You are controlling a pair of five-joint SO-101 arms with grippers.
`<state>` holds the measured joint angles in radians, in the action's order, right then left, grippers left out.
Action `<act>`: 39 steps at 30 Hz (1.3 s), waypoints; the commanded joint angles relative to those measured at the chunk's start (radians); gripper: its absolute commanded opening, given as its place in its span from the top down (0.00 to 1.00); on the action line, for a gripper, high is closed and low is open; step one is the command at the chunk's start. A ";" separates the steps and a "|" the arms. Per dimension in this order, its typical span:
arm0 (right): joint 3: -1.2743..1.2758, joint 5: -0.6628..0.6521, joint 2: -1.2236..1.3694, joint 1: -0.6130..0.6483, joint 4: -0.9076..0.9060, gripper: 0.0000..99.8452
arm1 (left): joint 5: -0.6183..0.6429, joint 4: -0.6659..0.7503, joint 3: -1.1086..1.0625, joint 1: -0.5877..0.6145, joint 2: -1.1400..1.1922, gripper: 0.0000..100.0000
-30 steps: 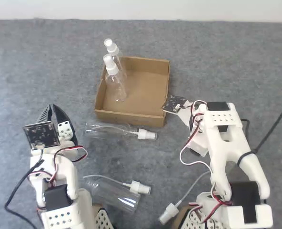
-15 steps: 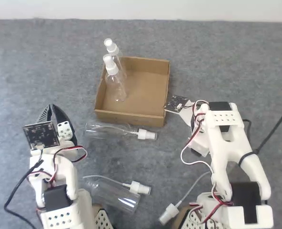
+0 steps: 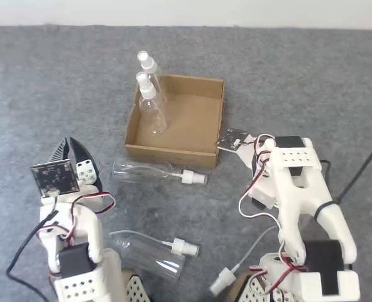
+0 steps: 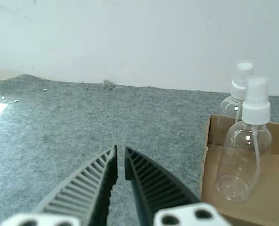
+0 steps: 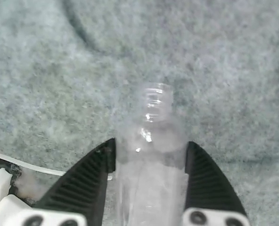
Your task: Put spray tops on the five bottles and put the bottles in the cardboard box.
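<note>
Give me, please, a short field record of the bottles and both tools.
right tool: shut on uncapped bottle
left tool: shut, empty
cardboard box: one capped bottle upright inside
second upright bottle: at the box's far corner
lying bottle: capped, in front of the box
loose spray top: lying on the carpet

You have five bottles (image 3: 153, 113), counting the capless bottle (image 5: 151, 120) between the right gripper's (image 5: 151, 146) jaws, five spray tops (image 3: 147, 85), one cardboard box (image 3: 170, 154).
</note>
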<state>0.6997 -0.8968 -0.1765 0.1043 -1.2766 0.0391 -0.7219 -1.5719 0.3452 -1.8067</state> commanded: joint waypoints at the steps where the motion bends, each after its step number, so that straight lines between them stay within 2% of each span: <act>1: -0.021 -0.006 -0.010 -0.002 -0.018 0.91 | -0.006 0.023 0.012 -0.002 -0.012 0.97; 11: -0.155 -0.002 -0.010 -0.002 -0.176 0.91 | -0.006 0.023 0.012 -0.002 -0.012 0.97; 14: -0.158 0.008 -0.010 -0.004 -0.170 0.91 | -0.006 0.023 0.012 -0.002 -0.012 0.97; 21: -0.164 0.144 0.002 -0.002 -0.058 0.90 | -0.006 0.025 0.012 -0.002 -0.012 0.97; 27: -0.130 0.147 0.002 0.033 -0.065 0.79 | -0.006 0.025 0.012 -0.002 -0.012 0.97; 32: -0.098 0.152 0.002 0.084 -0.042 0.79 | -0.006 0.025 0.012 -0.002 -0.012 0.97; 39: -0.086 0.152 0.002 0.079 -0.025 0.79 | -0.006 0.025 0.012 -0.002 -0.012 0.97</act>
<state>0.6183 -0.7541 -0.1749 0.1734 -1.3149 0.0391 -0.7219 -1.5719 0.3452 -1.8067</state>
